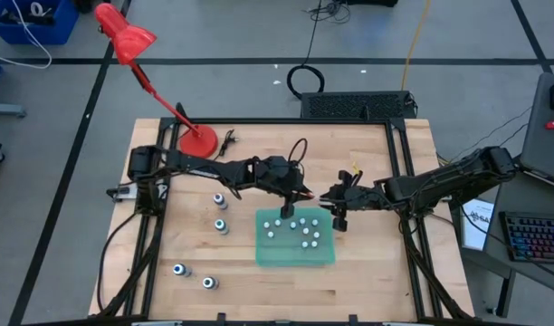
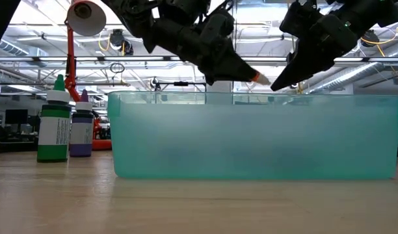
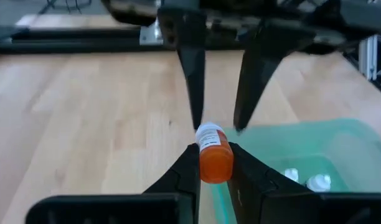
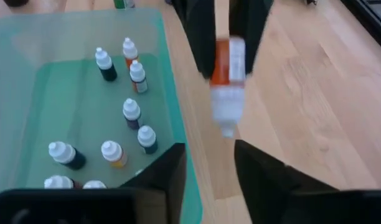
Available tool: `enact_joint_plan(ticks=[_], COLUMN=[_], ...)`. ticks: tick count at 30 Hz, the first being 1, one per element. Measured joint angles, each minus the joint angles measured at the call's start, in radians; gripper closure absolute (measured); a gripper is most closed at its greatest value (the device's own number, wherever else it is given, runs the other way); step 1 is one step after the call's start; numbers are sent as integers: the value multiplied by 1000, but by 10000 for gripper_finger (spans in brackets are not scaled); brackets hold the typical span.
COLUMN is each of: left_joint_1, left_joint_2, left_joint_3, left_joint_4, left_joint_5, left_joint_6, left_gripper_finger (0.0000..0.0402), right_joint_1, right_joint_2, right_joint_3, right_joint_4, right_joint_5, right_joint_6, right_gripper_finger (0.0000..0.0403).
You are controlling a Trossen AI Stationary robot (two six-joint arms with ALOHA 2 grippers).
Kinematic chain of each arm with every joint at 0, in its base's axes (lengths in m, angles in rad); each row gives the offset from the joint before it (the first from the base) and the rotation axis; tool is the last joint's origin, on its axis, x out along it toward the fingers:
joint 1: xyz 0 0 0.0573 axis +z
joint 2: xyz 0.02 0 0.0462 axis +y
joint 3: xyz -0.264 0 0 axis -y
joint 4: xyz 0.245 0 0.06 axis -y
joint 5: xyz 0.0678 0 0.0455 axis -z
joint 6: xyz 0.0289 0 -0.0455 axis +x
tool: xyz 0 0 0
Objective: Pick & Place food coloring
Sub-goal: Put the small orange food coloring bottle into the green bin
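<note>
1. Four loose bottles (image 1: 220, 200) stand on the table (image 1: 386, 272) left of the green bin (image 1: 295, 261), well apart from it. The low view shows one with a green top and one with a purple top. None is under either arm, so I judge the risk to them low.
2. The left gripper (image 3: 213, 149) is clenched on one orange bottle (image 3: 214, 163), gripping its body. The bottle is in the air just beside the bin's rim, over bare wood rather than clearly over the bin's inside.
3. Likely failure: the grip is on a small round body, so the bottle could twist or slip. Let go where it hangs now, it would probably hit the rim or the table and roll off.
4. Inside the bin I count about nine small white-capped bottles, but some crowd together, so the count is not exact. A bottle dropped from height could knock the upright ones over.
5. The right gripper (image 4: 209, 149) is released, with its fingers spread on either side of the bottle's white tip, not touching it. If it backs away crooked, a finger could catch the tip and pull the bottle out of the left grip.
6. Totals: two grippers, one bin, one bottle in the air.
</note>
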Motion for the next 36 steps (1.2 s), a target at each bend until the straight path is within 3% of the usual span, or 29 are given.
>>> enact_joint_plan(ticks=[5,8,14,18,22,25,28,36], left_joint_1=[-2,8,73,107,111,111,111,112], left_joint_2=[-29,-29,-28,-28,-28,-28,-27,-27], left_joint_3=[-7,-40,-204,-300,-361,-379,-394,-413], left_joint_4=[-12,63,493,816,1003,1045,1030,1030], left_joint_5=[-4,8,156,209,216,216,214,204], left_joint_6=[39,50,-36,-124,-155,-157,-160,-166], left_gripper_finger=[344,347,347,347,348,348,348,348], right_joint_1=[0,0,-1,-3,-17,-30,-42,-55], right_joint_2=[-18,-36,-49,-45,-45,-43,-35,-33], right_joint_3=[-1,-1,-1,-1,-15,-64,-104,-110], right_joint_4=[-19,-44,-56,-46,125,367,570,671], right_joint_5=[0,1,64,164,256,247,173,70], right_joint_6=[37,51,51,20,-84,-208,-299,-327], right_gripper_finger=[241,235,239,245,243,240,239,250])
